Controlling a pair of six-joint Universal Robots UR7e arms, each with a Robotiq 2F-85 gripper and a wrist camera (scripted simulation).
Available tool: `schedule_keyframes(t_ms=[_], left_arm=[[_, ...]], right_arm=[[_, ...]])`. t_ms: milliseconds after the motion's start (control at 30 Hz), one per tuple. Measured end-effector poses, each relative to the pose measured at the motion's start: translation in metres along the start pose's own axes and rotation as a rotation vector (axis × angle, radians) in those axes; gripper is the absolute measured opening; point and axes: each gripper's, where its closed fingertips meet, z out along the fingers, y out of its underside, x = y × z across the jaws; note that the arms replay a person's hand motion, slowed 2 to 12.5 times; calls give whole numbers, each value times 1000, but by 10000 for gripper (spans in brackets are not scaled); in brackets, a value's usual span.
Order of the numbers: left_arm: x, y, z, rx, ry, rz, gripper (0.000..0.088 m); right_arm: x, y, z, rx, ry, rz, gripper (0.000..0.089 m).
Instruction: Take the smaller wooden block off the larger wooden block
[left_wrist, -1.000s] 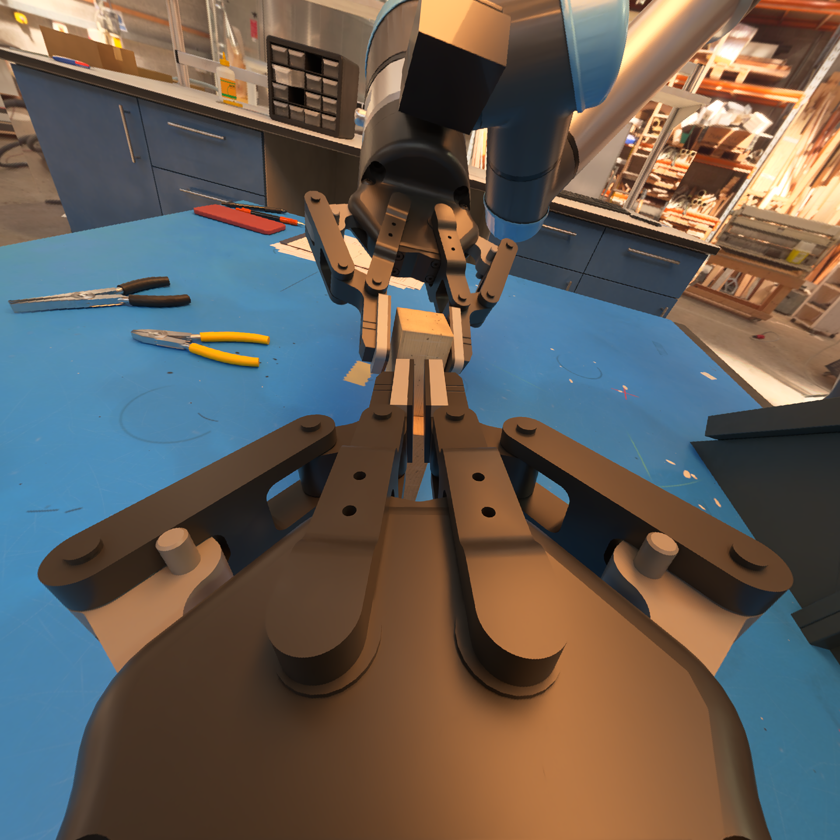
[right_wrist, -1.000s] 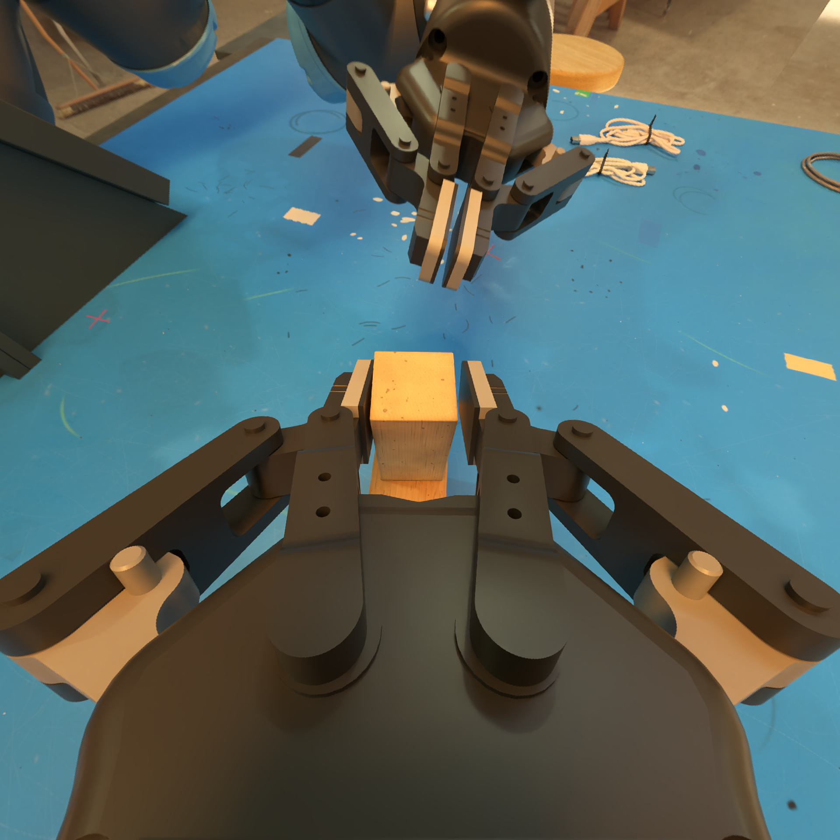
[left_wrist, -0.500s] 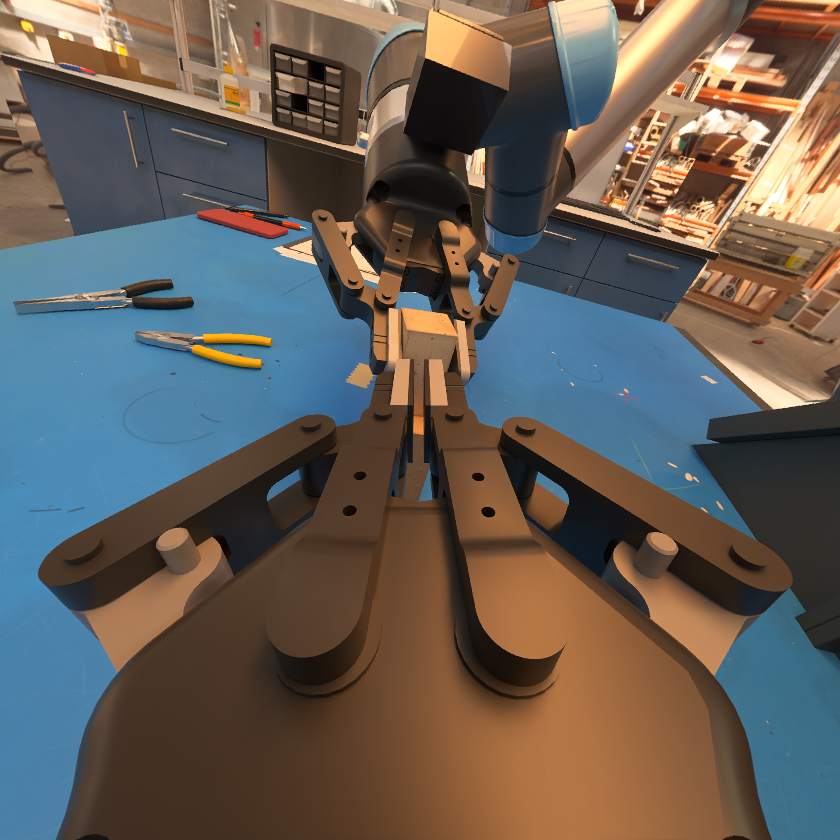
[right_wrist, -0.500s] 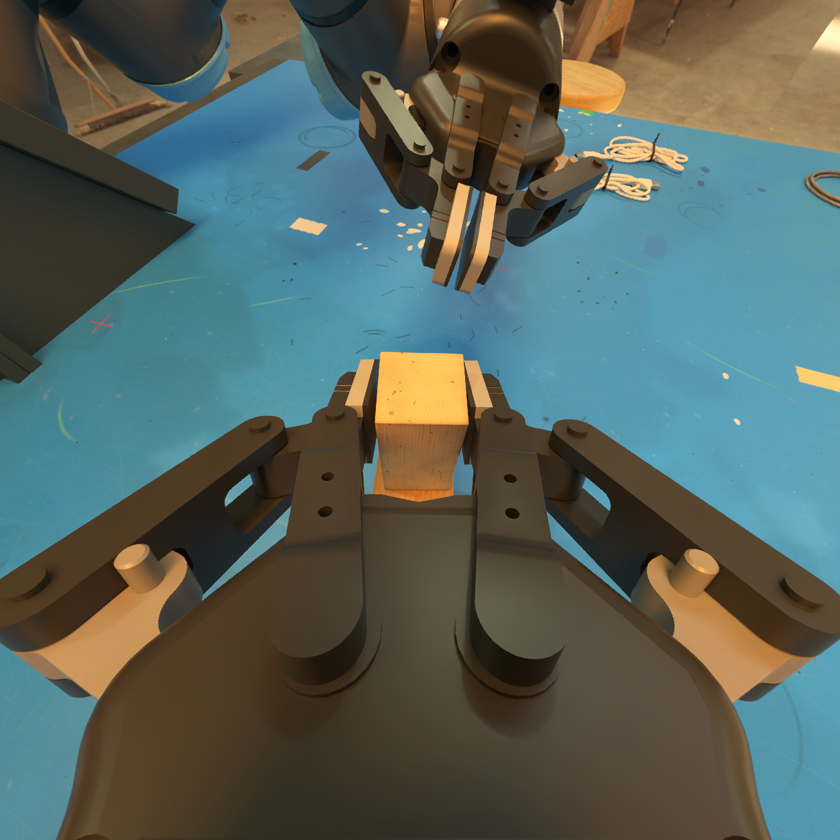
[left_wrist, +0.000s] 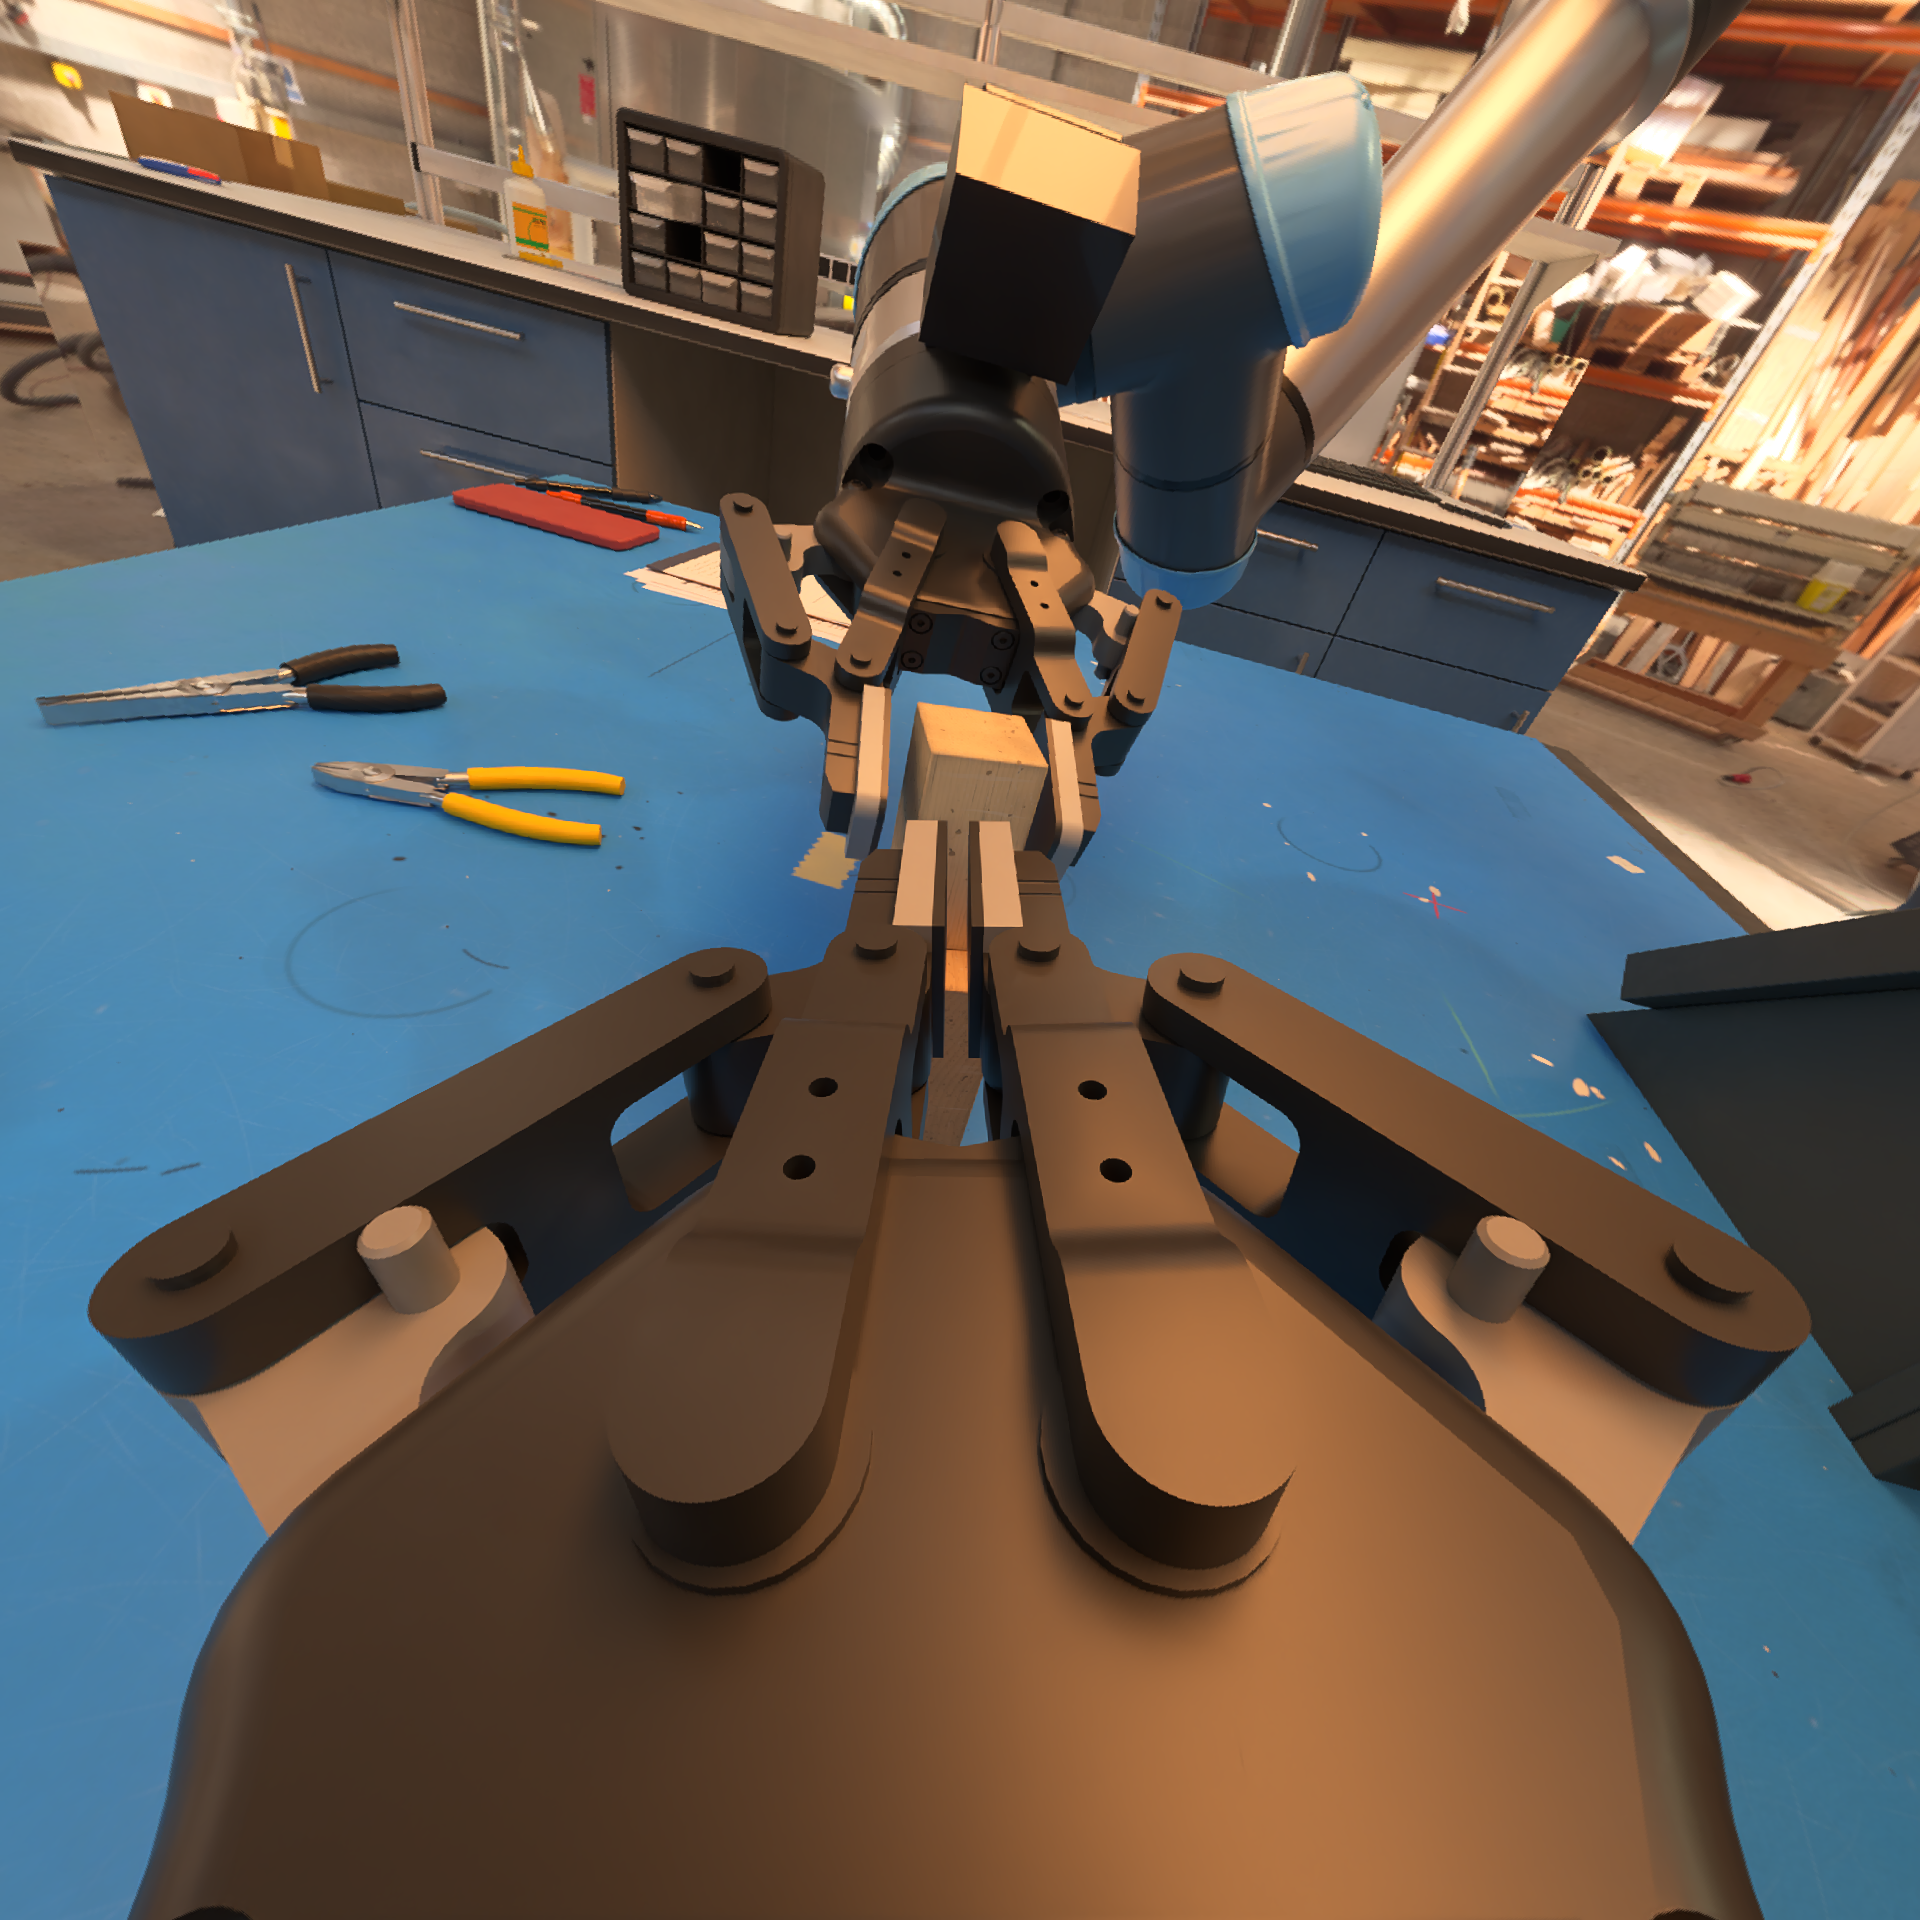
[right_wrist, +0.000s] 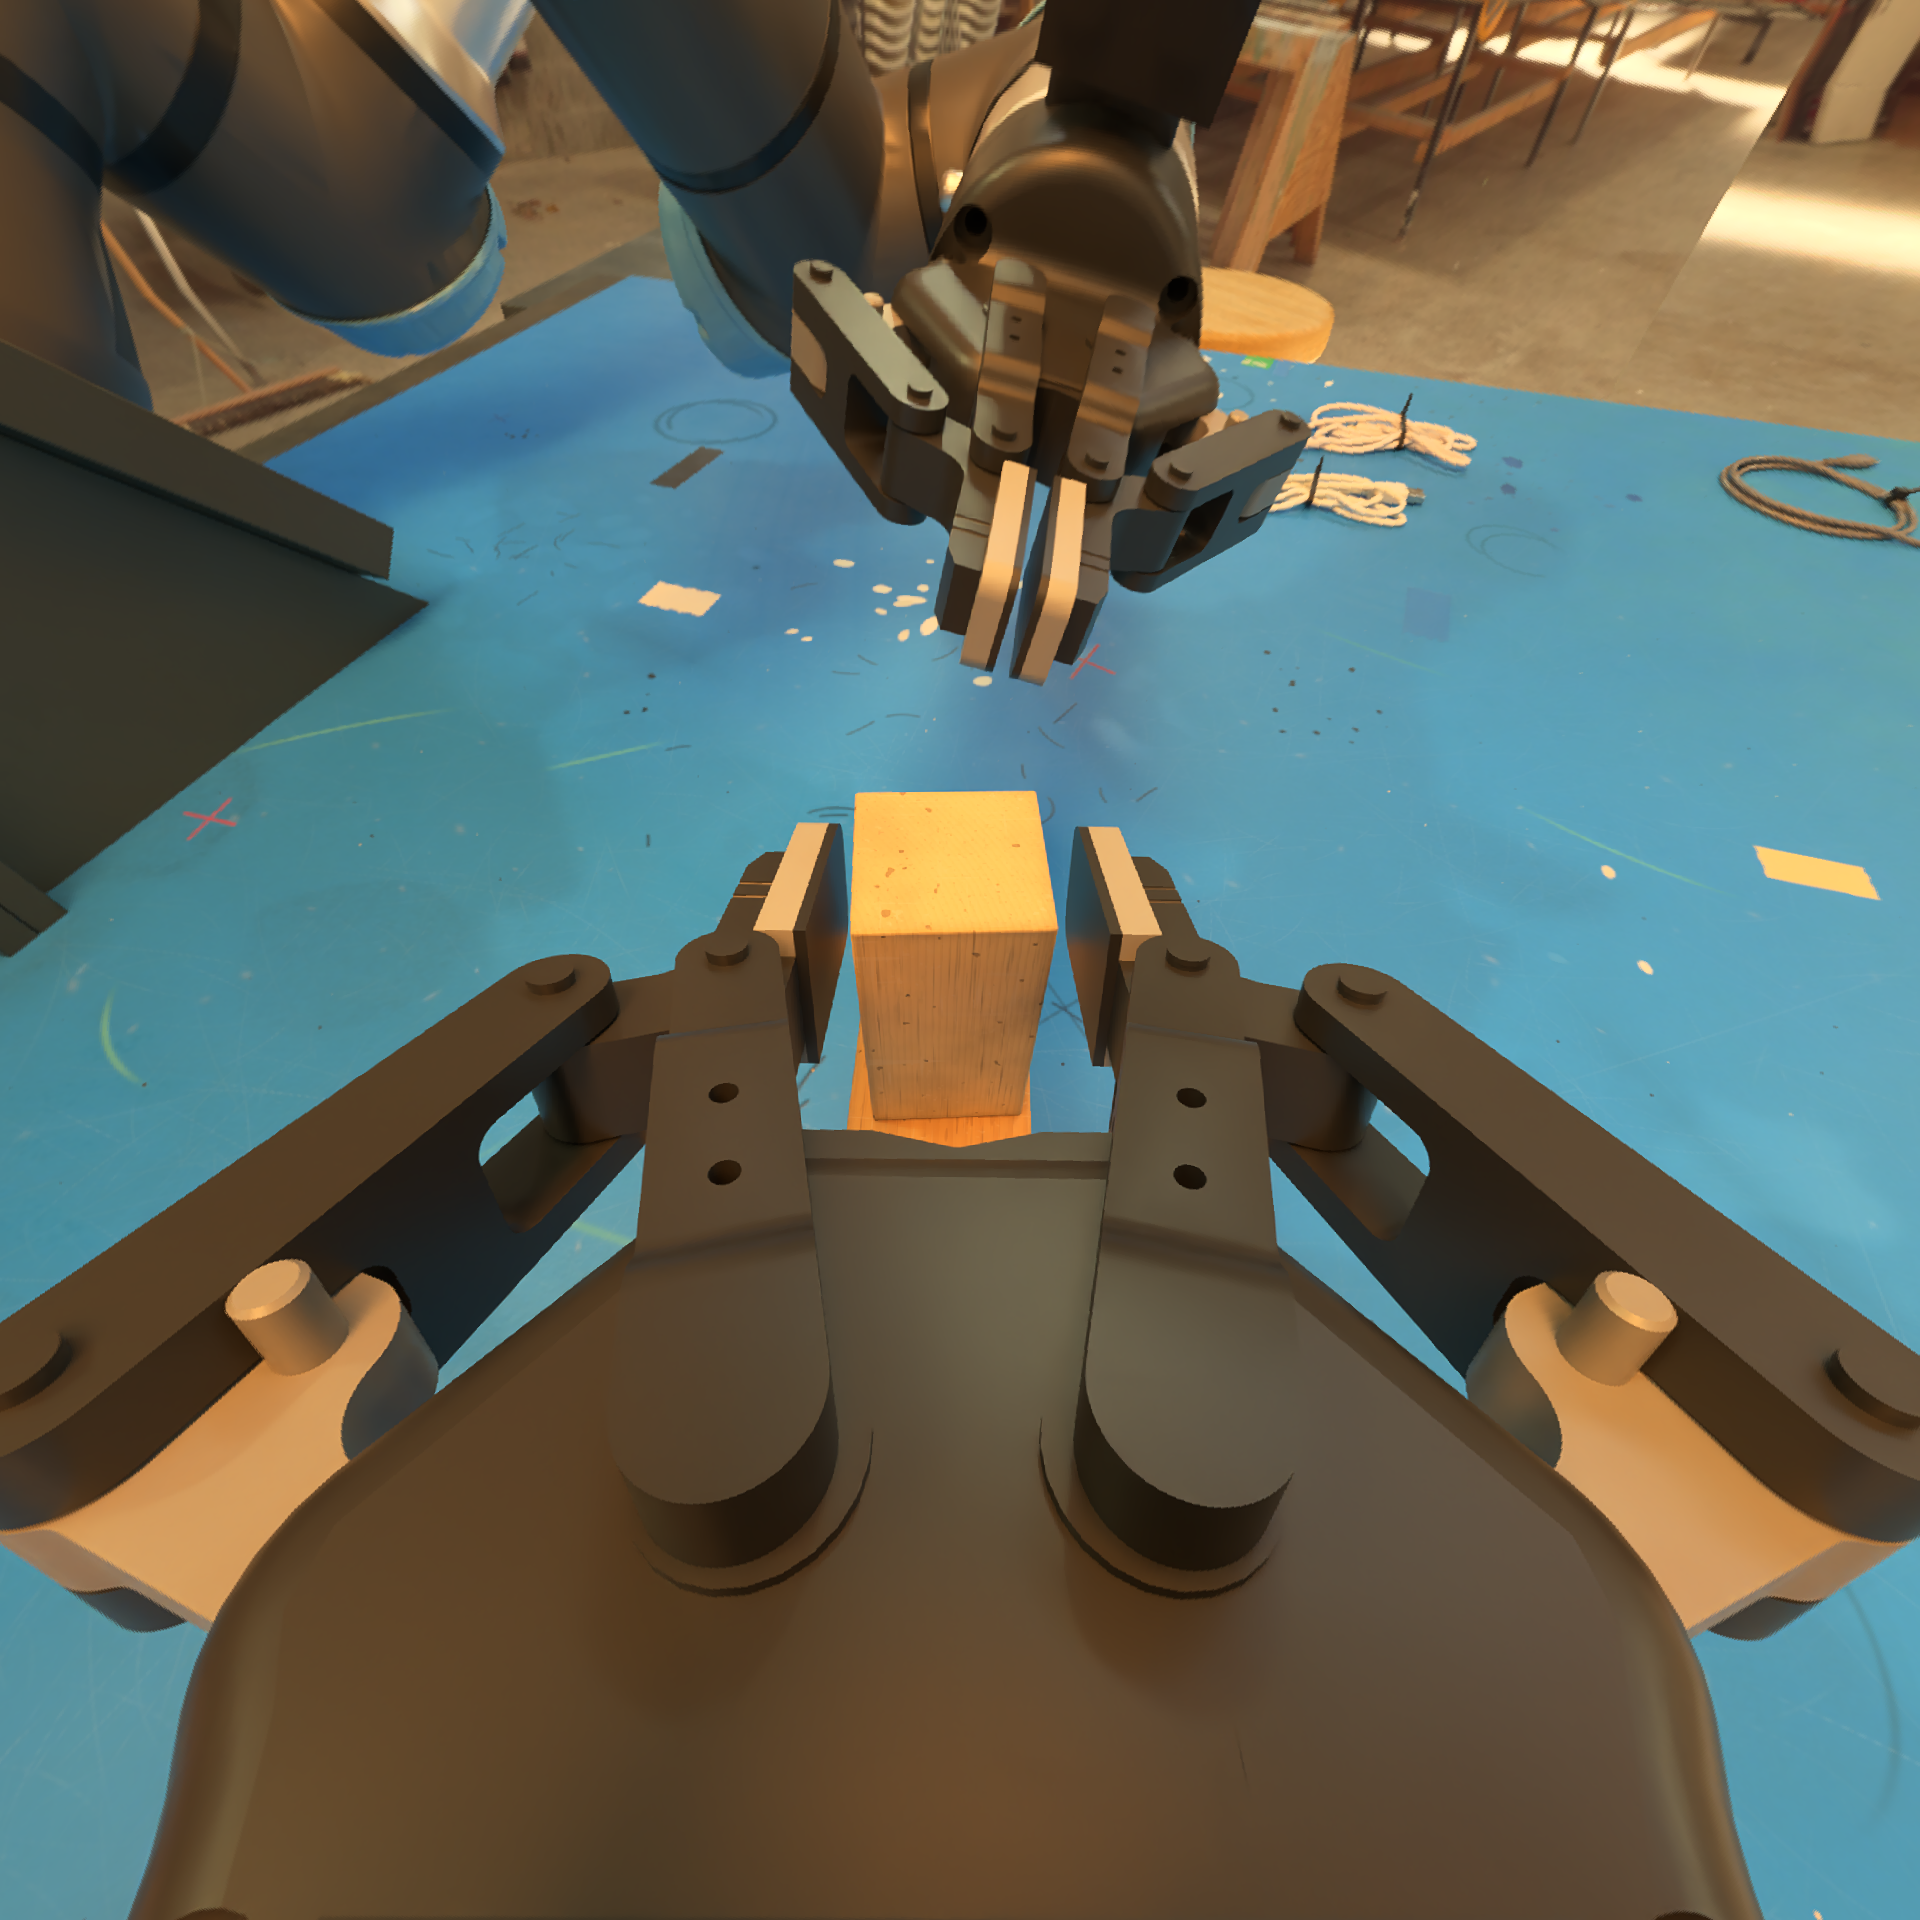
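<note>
The left pincer (left_wrist: 958, 873) is clenched, its pads almost touching and nothing gripped, and is hung over the bench (right_wrist: 1455, 831) just beyond the blocks. The smaller wooden block (right_wrist: 951, 935) is stood upright on the larger wooden block (right_wrist: 940, 1130), well in from the bench's edges. It is judged light, stiff and sturdy, though its smooth faces may slip under a weak squeeze. It is best taken by the two flat side faces, high above the base. The right pincer (right_wrist: 956, 836) is spread either side of it, pads just beside those faces without touching.
</note>
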Motion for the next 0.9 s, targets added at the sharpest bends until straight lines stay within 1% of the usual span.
schedule_keyframes(t_ms=[267,433,533,900], left_arm=[[1,0,1,-2,0,9,36],[1,0,1,-3,-5,17,36],[0,0,0,0,-7,17,36],[-3,0,-3,1,-18,21,33]], right_arm=[[3,-7,-9,104,26,55,387],[0,-7,-9,159,17,78,335],[-1,-8,-8,188,14,83,281],[0,-11,-4,255,38,82,272]])
